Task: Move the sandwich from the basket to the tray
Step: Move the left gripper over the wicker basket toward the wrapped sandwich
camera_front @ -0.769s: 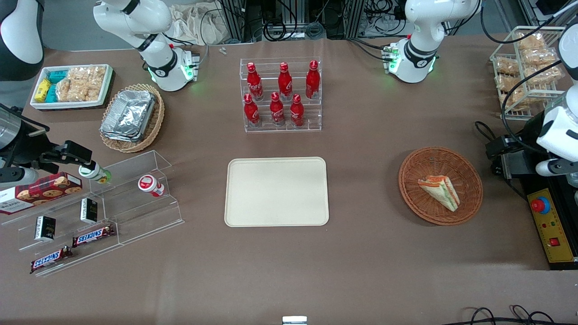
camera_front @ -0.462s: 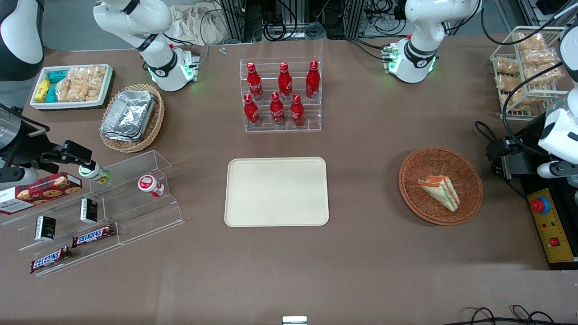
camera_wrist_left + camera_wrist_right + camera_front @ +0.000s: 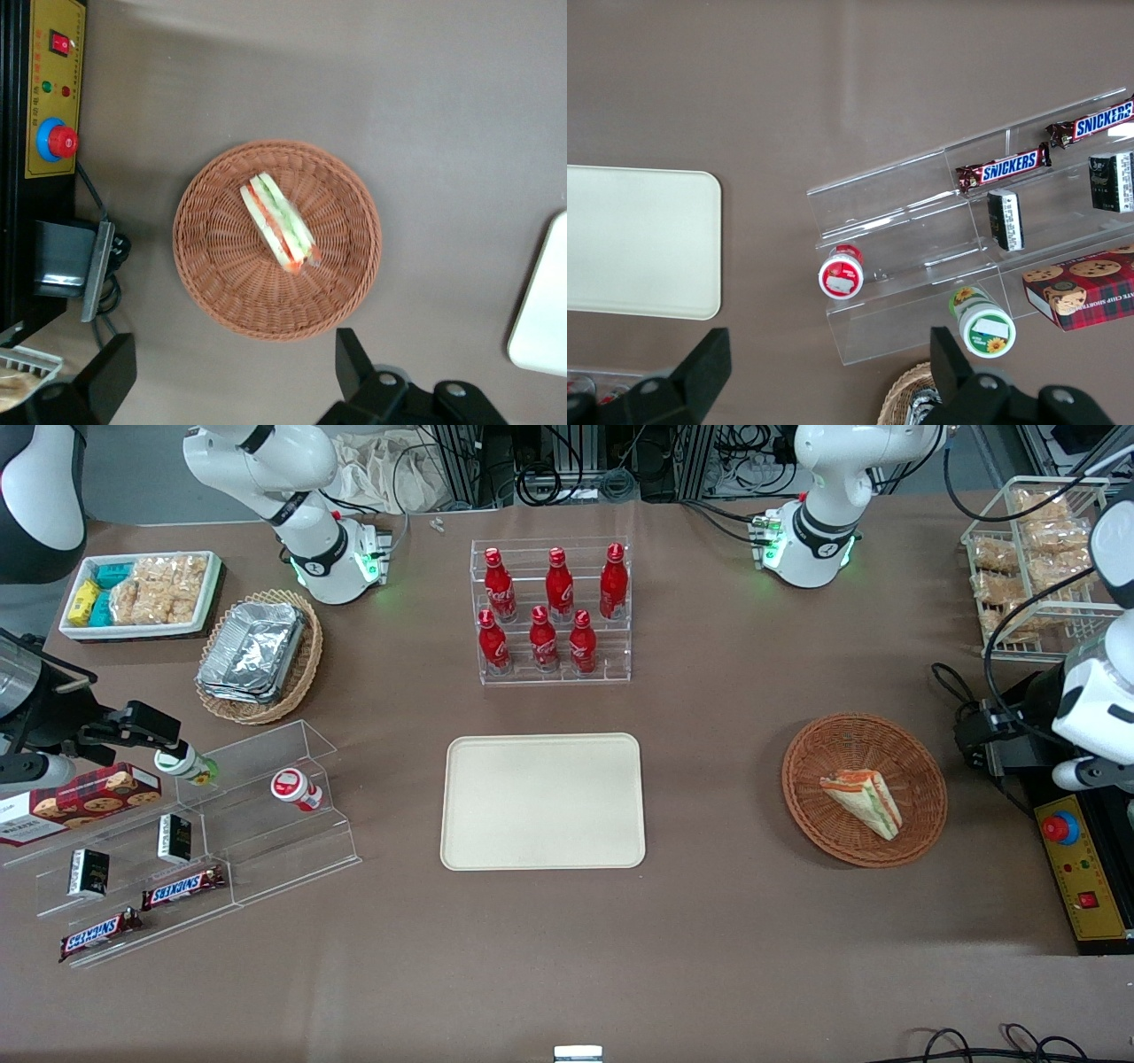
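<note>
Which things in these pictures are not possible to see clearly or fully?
- Tray: left wrist view, cut off by the picture edge.
- Sandwich underside: every view, hidden against the basket.
- Claw, open, raised beside the basket: front view, merges with dark arm parts.

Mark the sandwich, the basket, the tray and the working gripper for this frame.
sandwich (image 3: 278, 223), left wrist view, filling edge.
basket (image 3: 921, 819), front view, woven rim.
tray (image 3: 542, 801), front view, bare middle.
gripper (image 3: 232, 376), left wrist view, above the table beside the basket, open.

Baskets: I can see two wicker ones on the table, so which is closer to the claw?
The reddish-brown basket holding the sandwich. The open claw hovers beside it; the tan basket with foil containers sits toward the parked arm's end.
</note>
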`<state>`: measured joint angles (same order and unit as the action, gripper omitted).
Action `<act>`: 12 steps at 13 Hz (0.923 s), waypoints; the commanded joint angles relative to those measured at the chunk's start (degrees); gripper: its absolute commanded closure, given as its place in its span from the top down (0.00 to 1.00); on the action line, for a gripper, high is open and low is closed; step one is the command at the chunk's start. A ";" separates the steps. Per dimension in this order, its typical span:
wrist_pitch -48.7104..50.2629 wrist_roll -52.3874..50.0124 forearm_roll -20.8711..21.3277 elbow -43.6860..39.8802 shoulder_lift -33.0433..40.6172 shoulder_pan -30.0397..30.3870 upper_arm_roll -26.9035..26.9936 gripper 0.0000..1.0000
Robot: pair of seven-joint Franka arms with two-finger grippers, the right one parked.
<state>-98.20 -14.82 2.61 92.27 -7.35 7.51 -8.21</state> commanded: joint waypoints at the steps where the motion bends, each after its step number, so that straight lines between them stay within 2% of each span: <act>1: -3.48 -13.50 -1.19 4.31 -0.47 0.92 -0.41 1.00; 3: -7.07 -25.81 -0.94 6.86 -2.39 0.84 -0.32 1.00; 6: -12.09 -35.25 -0.94 9.59 -6.34 0.66 -0.41 1.00; 10: -19.73 -41.50 -0.76 10.56 -12.67 -0.39 -0.67 1.00; 12: -20.36 -42.13 -0.76 11.87 -13.39 -1.01 -0.67 1.00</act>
<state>-117.47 -54.93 2.00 102.98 -20.70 7.18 -8.90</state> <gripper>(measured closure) 0.000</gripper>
